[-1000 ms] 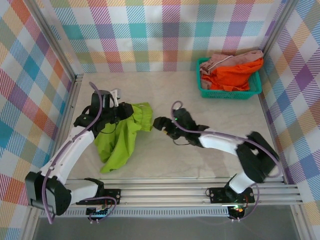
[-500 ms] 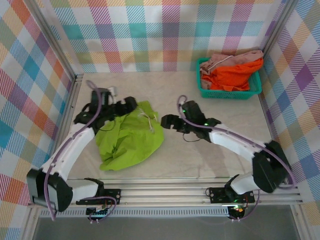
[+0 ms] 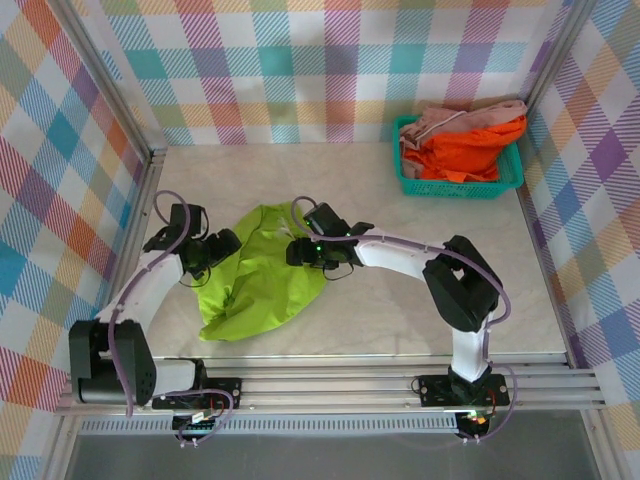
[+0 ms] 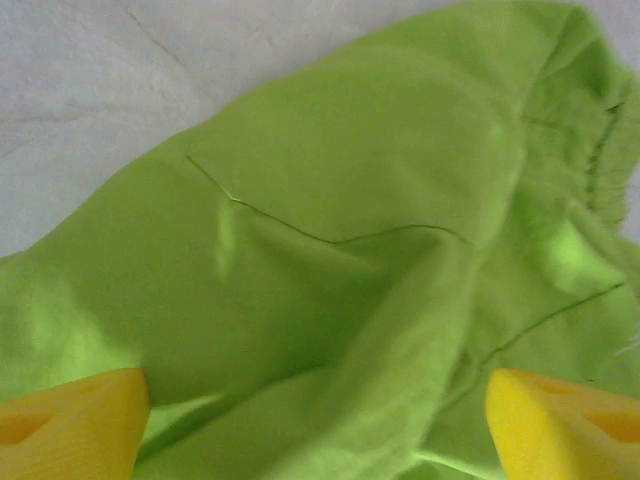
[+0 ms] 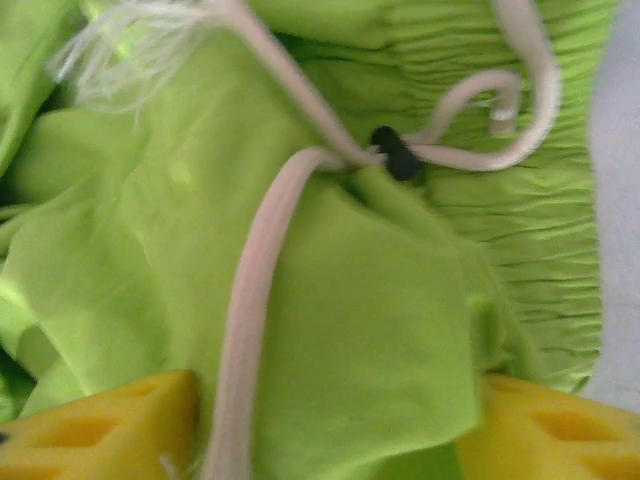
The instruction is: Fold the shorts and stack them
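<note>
The lime green shorts (image 3: 262, 272) lie crumpled on the table at centre left. My left gripper (image 3: 222, 247) is at their left edge, open, its yellow fingers (image 4: 80, 420) wide apart over a fold of green cloth (image 4: 330, 250). My right gripper (image 3: 297, 250) is down on the shorts' right side by the gathered waistband (image 5: 520, 200). Its jaws are open, with a flap of green cloth and the pale drawstring (image 5: 250, 300) between the fingers (image 5: 110, 420). The orange shorts (image 3: 470, 150) and the pink shorts (image 3: 465, 118) sit heaped in the basket.
The teal mesh basket (image 3: 455, 187) stands at the back right corner. Checked walls with metal posts close the table on three sides. A metal rail (image 3: 350, 385) runs along the near edge by the arm bases.
My left gripper let go of the green shorts and drew back left. The shorts dropped onto the table. My right gripper moved left onto their waistband and its jaws narrowed.
</note>
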